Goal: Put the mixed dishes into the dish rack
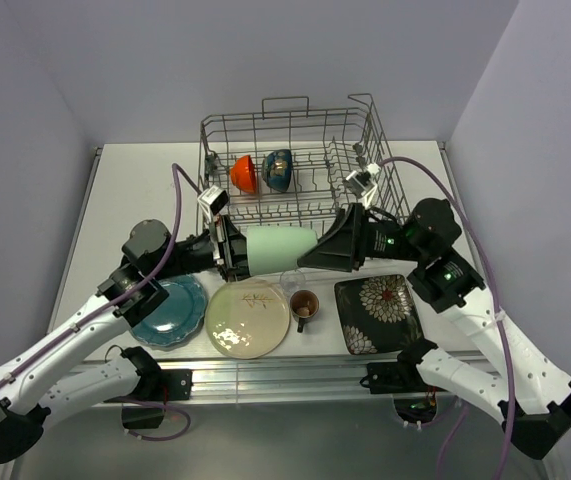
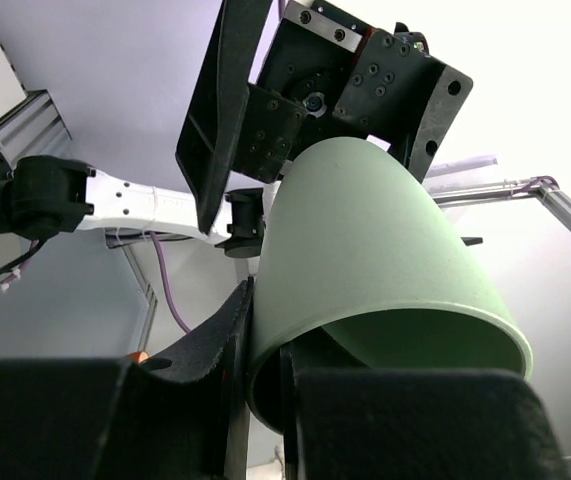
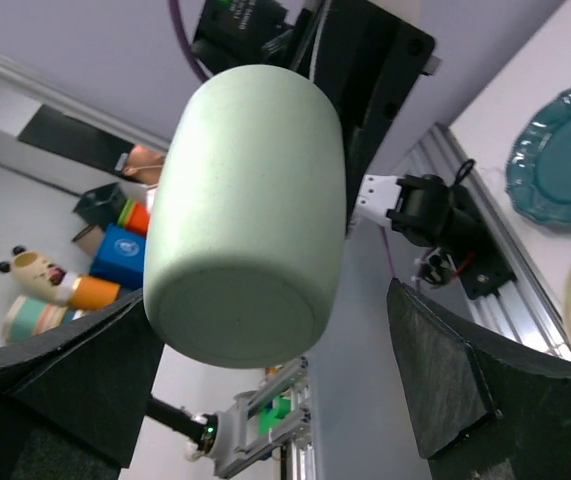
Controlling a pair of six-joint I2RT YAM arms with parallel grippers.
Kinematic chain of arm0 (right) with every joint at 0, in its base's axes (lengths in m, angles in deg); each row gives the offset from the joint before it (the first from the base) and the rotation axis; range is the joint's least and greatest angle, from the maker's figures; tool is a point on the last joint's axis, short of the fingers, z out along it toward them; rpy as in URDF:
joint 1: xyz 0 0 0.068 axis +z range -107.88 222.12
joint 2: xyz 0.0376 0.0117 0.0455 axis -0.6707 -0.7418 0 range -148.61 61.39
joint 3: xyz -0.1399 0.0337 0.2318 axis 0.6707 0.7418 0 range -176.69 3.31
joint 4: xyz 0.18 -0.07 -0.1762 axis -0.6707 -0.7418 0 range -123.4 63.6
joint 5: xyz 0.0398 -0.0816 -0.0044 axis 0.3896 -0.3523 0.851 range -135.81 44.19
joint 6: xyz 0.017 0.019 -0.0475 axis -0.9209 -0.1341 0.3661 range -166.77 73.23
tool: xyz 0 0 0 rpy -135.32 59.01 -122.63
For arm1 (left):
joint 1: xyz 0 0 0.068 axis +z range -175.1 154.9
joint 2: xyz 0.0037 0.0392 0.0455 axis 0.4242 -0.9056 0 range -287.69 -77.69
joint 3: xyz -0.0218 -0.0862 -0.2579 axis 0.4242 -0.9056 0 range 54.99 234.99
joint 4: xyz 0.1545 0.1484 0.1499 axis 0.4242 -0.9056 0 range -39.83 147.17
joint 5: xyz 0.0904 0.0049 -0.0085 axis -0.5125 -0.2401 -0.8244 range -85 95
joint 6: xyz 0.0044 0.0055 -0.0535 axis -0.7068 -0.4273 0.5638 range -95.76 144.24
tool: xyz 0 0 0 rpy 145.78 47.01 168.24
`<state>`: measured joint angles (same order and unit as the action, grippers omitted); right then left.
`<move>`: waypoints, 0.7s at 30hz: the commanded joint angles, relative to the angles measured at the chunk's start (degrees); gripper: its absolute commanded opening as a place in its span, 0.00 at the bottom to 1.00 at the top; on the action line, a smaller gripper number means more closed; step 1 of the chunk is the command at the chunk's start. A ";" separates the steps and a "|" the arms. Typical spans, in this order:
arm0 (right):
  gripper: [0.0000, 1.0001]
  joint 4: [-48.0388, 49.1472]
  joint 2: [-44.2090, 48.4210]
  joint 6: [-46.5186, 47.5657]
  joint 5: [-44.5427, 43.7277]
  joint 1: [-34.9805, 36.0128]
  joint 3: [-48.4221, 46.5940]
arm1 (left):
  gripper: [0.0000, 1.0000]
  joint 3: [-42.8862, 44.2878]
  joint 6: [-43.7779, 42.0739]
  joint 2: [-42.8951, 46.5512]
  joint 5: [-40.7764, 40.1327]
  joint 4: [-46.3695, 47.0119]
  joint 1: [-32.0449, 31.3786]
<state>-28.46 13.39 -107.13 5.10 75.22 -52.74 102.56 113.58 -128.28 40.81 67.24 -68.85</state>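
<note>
The pale green cup (image 1: 280, 250) hangs on its side above the table in front of the dish rack (image 1: 365, 130). My left gripper (image 1: 235, 255) is shut on its rim, one finger (image 2: 205, 350) outside the wall and one inside. My right gripper (image 1: 315, 250) stands open at the cup's flat base (image 3: 235, 310), its fingers (image 3: 445, 370) wide on either side. A red-orange bowl (image 1: 244, 173) and a dark bowl (image 1: 278, 170) stand in the rack. On the table lie the teal plate (image 1: 170, 310), cream plate (image 1: 248, 318), brown mug (image 1: 303, 306), clear glass (image 1: 292, 280) and black floral plate (image 1: 377, 313).
The rack fills the back centre of the white table (image 1: 125, 200), with upright tines and a loop handle at its far side. The plates, mug and glass sit in a row along the near edge, right under both arms. A metal rail (image 1: 295, 372) runs along the front.
</note>
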 commanded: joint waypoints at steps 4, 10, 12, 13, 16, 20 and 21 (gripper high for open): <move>0.91 13.92 -2.09 -6.96 2.35 -0.49 0.24 | 0.00 -0.90 2.33 -0.65 4.61 9.18 1.38; 0.86 18.50 -3.58 -9.69 2.34 -0.58 0.86 | 0.00 -1.43 3.03 -1.44 6.37 10.85 2.61; 0.81 18.68 -4.46 -9.69 2.52 -0.58 0.33 | 0.00 -1.25 3.03 -2.06 7.07 10.94 3.40; 0.80 18.76 -4.55 -9.69 2.52 -0.58 0.33 | 0.00 -0.99 2.95 -2.15 7.43 10.94 3.58; 0.72 19.47 -5.69 -10.04 2.87 -0.58 0.24 | 0.00 -0.73 3.12 -3.02 8.22 11.55 4.28; 0.48 21.22 -6.92 -10.57 3.31 -0.49 0.42 | 0.00 -0.73 4.26 -4.69 9.71 14.10 5.34; 0.26 21.23 -7.18 -10.40 3.31 -0.58 0.24 | 0.00 -0.46 4.18 -5.13 10.06 14.10 5.86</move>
<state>-11.52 7.05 -117.01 7.20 74.39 -51.82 101.07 117.12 -132.08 48.75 76.29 -63.47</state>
